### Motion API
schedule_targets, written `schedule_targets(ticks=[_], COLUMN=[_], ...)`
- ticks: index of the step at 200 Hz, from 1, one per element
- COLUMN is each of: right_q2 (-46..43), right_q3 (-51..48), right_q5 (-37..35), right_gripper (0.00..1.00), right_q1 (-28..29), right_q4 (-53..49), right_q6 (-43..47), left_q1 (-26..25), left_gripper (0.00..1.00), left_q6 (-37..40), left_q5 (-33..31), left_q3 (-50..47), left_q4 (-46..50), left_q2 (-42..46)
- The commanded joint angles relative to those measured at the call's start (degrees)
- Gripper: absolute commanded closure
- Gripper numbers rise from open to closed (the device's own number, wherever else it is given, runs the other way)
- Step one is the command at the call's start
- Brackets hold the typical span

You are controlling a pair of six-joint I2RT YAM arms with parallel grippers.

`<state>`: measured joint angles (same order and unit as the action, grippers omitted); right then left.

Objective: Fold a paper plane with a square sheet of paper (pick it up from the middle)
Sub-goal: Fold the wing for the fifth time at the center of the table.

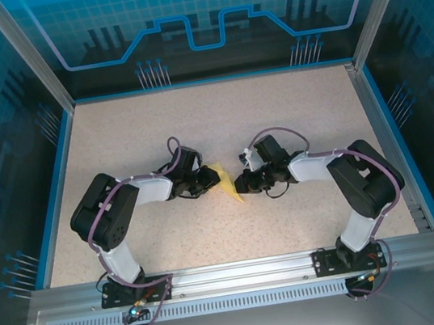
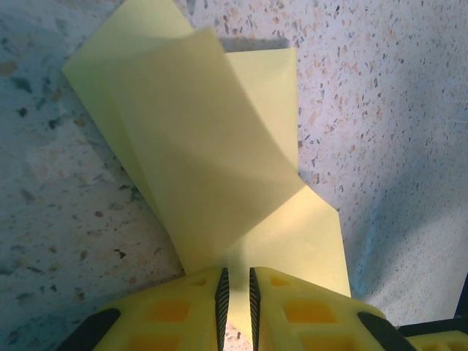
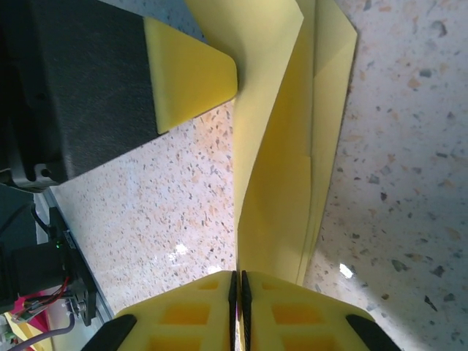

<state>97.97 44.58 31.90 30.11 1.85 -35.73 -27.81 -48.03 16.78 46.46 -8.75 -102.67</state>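
Paper sheet [image 1: 227, 184], part-folded, sits at mid-table between both arms. Left gripper [image 2: 235, 292] is over its near edge with jaws part open; right gripper [image 3: 239, 289] is clamped tight on the opposite edge. Speckled table [image 1: 219, 121] extends beyond

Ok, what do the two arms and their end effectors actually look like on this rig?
Both arms match: the left arm and right arm have bulky black joint housings joined by white links, with a purplish-grey cable looped along each. The left end effector and right end effector carry blocky yellow fingers with square recesses and ribbed black inner pads.
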Motion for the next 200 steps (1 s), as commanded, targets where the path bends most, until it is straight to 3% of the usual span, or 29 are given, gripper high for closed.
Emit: schedule_targets(ticks=[1, 111, 150, 200], right_q2=[1.4, 5.1, 0.0, -12.0], right_q3=[-0.7, -1.7, -1.3, 2.4], right_q5=[0.4, -0.9, -3.3, -21.9], right_gripper=[0.89, 0.93, 0.91, 0.82], right_q1=[0.8, 1.3, 1.4, 8.0], right_q4=[-2.1, -2.7, -3.8, -15.1], right_q6=[1.4, 1.2, 0.9, 4.3], left_q1=[-0.4, -0.4, -0.5, -0.5], left_gripper=[0.79, 0.79, 0.79, 0.79], left_q6=[0.3, -0.2, 0.1, 0.7], left_q5=[-1.9, -2.5, -2.5, -2.4], left_q3=[0.3, 0.8, 1.6, 2.5], left_q4=[4.3, 4.9, 6.4, 8.1], left_q2=[-1.4, -2.1, -2.5, -2.6])
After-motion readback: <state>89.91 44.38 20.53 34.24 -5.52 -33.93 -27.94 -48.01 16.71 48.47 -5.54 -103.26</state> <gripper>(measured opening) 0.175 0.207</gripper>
